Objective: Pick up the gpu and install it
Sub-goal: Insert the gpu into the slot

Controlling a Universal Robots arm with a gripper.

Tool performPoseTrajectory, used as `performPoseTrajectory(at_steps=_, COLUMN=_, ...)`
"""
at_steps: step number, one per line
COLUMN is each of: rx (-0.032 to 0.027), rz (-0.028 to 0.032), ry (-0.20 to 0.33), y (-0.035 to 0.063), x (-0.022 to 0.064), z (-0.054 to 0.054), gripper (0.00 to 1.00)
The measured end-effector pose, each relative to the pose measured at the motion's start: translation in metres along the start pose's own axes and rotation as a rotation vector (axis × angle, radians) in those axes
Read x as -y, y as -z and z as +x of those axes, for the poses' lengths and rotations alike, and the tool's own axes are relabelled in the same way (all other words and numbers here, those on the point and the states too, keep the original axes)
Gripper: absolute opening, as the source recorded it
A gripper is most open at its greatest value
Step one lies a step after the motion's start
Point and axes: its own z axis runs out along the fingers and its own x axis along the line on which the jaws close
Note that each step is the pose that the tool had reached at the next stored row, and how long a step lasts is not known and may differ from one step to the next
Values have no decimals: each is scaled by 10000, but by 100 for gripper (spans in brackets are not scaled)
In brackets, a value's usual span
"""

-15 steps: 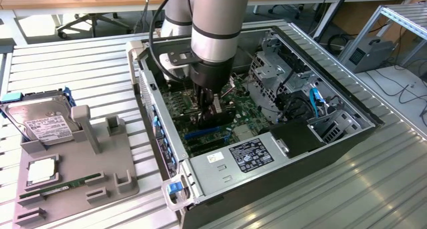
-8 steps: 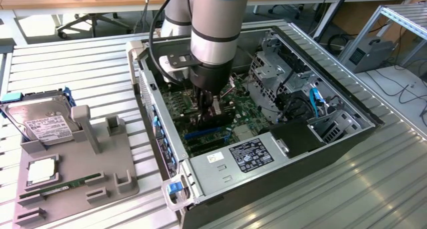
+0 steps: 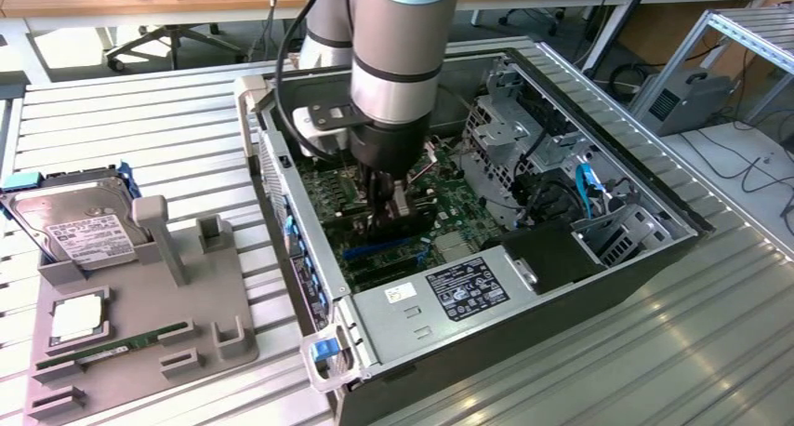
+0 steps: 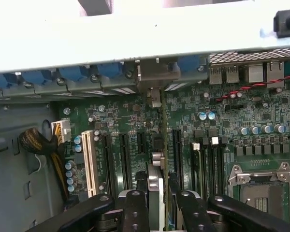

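**GPU held edge-on inside the case, over the slots**

Gpu [image 4: 155, 193] pinched on edge in the gripper [image 4: 157, 205], 1 finger on each face of the card. Seen from the wrist view as a thin strip running away from the jaws toward the rear wall of the computer case [image 3: 620, 179]; silvery bracket end up against the row of blue slot clips there. Held narrow-side down, apparently so the bottom edge can meet a slot squarely. Lined up along the motherboard [image 4: 135, 121], between the dark expansion slots and beside the white slot [image 4: 89, 162]. Cannot tell whether the card edge already sits in a slot or hangs just above it; contact line hidden under the card itself.

In the exterior view, gripper [image 3: 387, 212] reaching straight down into the open case, arm column blocking most of the card; only a dark sliver below the fingers. Vertical approach likely forced by the case walls on each side.

Case lying on its side on the slatted table [image 3: 125, 119], open face up, power supply [image 3: 466, 291] at the near end. To the exterior view's left, grey parts holder [image 3: 149, 338] with hard drive [image 3: 74, 226] at its far end and green RAM stick [image 3: 118, 344] in a groove, well apart from the case. Empty CPU socket [image 4: 258, 181] partly cut off at frame edge.
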Motion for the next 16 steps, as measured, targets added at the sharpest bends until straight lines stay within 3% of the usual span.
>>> performPoseTrajectory(at_steps=16, rx=1, rz=0, ry=0, y=-10, x=-28, z=2, gripper=27)
